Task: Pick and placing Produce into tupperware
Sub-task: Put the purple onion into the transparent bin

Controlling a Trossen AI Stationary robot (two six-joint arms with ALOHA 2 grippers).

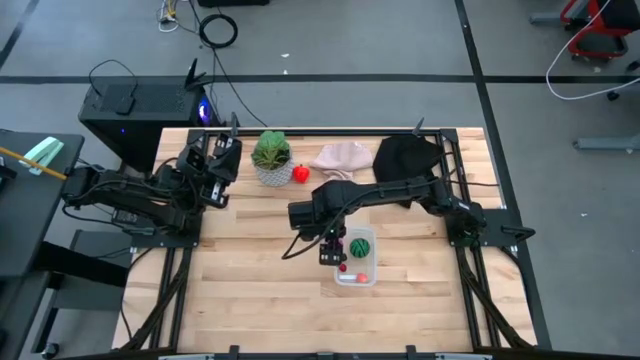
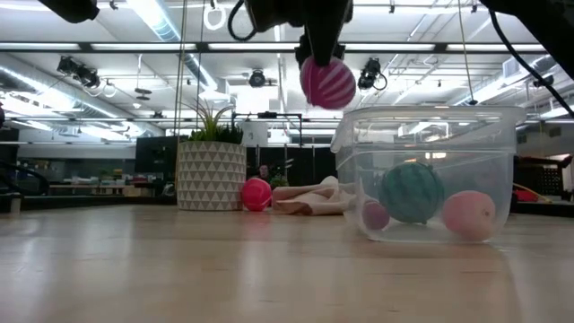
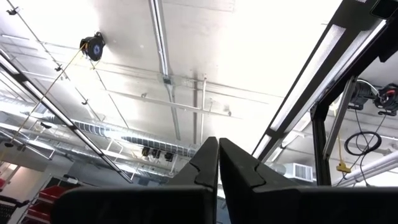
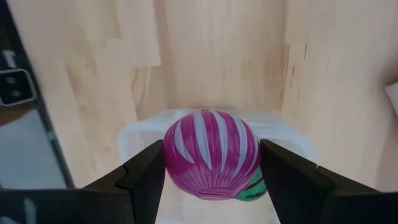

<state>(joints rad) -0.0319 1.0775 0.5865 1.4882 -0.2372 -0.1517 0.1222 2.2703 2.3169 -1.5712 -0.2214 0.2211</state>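
My right gripper [image 1: 334,248] is shut on a purple, white-striped round toy [image 4: 211,154], which hangs above the near-left rim of the clear tupperware [image 2: 430,135]. Inside the tupperware rest a green round toy [image 2: 412,191], a pale pink-red one [image 2: 469,215] and a tiny dark one [image 2: 375,215]. A red toy [image 2: 256,194] rests on the table beside the plant pot. My left gripper [image 3: 219,163] is shut and empty at the table's far left, pointing up at the ceiling. My right gripper pinches the purple toy by its two opposite sides [image 4: 171,158] between its two fingers [image 4: 146,171]. The fingers come from above, pointing down. The toy is lifted clear, over the tupperware's rim [image 4: 134,140].
A leafy plant in a white patterned pot [image 1: 271,158] stands at the back centre. A beige cloth [image 1: 340,157] and a black cloth [image 1: 405,155] lie to its right. Bare wood lies left of and in front of the tupperware.
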